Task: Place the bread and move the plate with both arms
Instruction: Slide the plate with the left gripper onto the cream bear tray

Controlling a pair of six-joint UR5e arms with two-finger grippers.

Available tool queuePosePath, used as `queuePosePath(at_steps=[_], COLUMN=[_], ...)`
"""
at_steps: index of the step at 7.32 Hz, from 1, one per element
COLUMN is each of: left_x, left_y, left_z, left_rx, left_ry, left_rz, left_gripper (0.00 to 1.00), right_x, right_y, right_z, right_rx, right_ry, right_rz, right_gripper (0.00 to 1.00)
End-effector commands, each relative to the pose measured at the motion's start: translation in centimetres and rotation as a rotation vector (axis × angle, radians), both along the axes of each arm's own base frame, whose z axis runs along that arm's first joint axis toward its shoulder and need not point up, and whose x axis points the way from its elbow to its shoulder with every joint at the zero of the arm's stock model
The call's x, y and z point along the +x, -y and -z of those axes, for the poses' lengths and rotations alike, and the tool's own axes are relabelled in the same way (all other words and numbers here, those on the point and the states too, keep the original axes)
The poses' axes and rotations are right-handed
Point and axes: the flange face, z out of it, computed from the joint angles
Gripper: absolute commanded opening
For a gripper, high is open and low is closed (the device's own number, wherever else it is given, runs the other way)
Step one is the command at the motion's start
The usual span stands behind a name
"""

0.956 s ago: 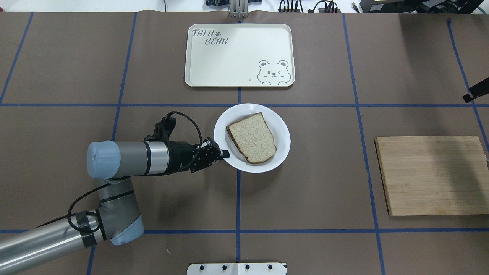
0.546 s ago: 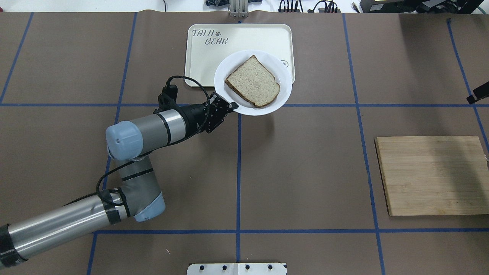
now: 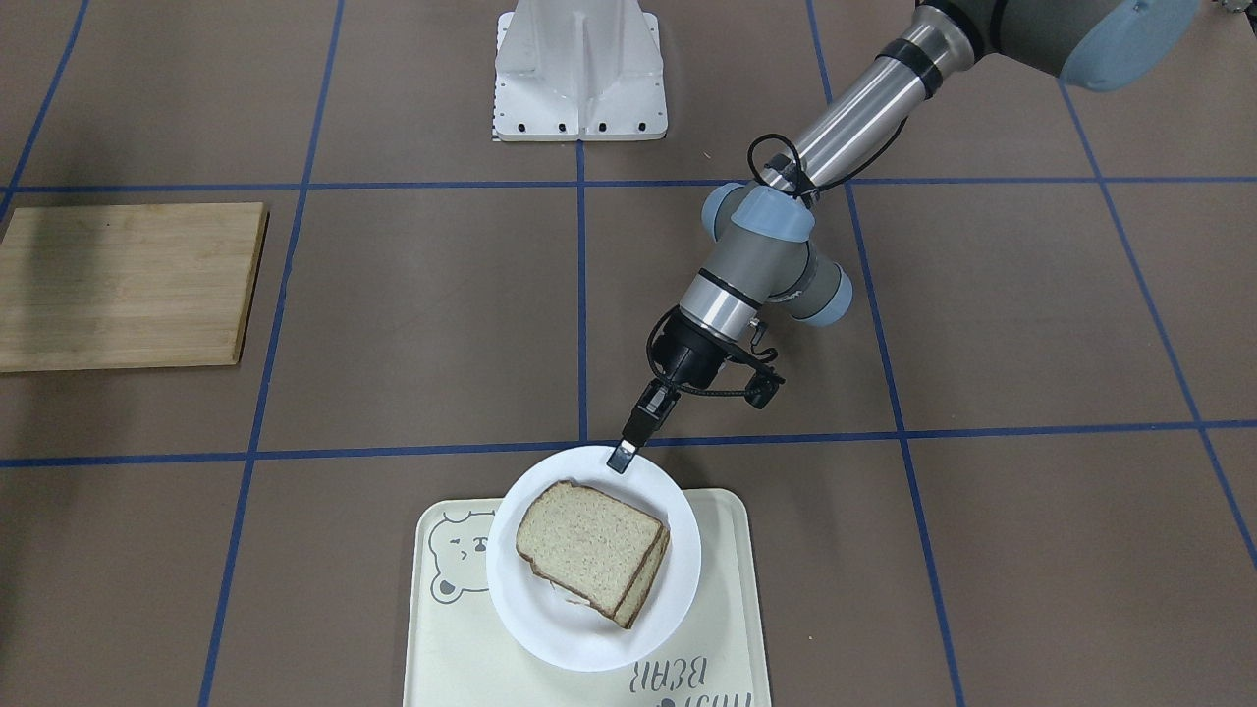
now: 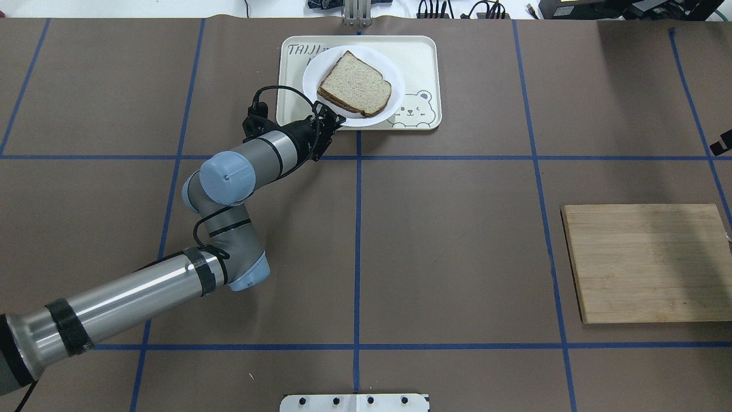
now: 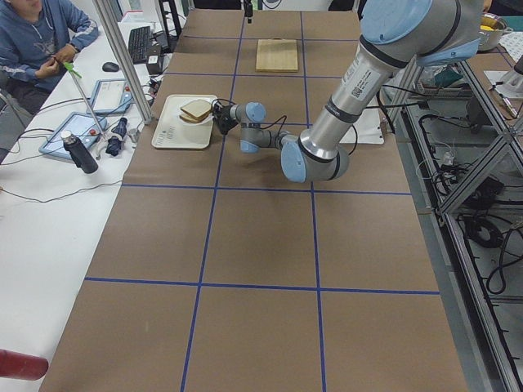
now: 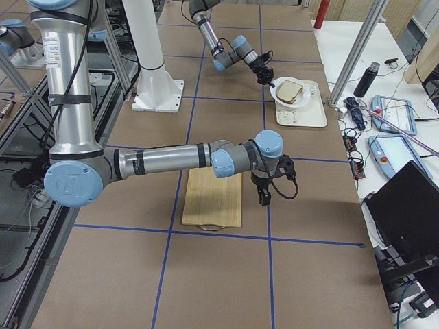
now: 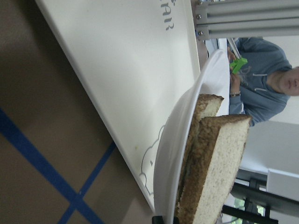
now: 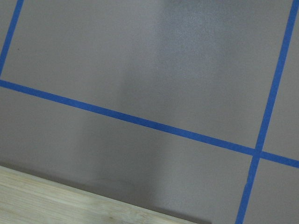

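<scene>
The white plate carries the bread, with a second slice showing under it. The plate is over the left middle of the cream bear tray. I cannot tell whether it touches the tray. My left gripper is shut on the plate's near rim. The front view shows the same grip: gripper, plate, bread. In the left wrist view the plate rim and bread hang over the tray. My right gripper hovers beside the cutting board, and its jaws are open.
A wooden cutting board lies bare at the right. The white fixed stand sits at the robot's edge of the table. A person sits beyond the table's far side, behind the tray. Blue tape lines grid the brown table.
My left arm has carried the plate with the bread from the table's middle away from the robot and onto the tray area. The right gripper's tip has shifted slightly at the right edge.
</scene>
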Motion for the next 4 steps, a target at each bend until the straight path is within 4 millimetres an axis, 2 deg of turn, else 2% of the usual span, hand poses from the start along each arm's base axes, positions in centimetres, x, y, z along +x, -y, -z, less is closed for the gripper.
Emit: queuePosePath(at_steps=[1,3,4], left_x=[1.4,3.1,3.1], left_y=[1.8,2.7,2.8], left_z=[0.1,2.3,2.3], left_rx=[-0.071,-0.088,-0.091], left_ry=[-0.016,-0.026,-0.026], left_rz=[0.044,0.045,0.045], left_gripper=[0.0,0.0,0.0], right_x=[0.0,0.7,0.7], right_y=[-0.5,-0.5,-0.5], right_z=[0.0,0.1,0.1], right_rx=[0.002,0.004,0.003], right_ry=[-0.001,0.002,0.003], right_rz=[0.003,-0.008,-0.01], right_gripper=[1.0,1.0,1.0])
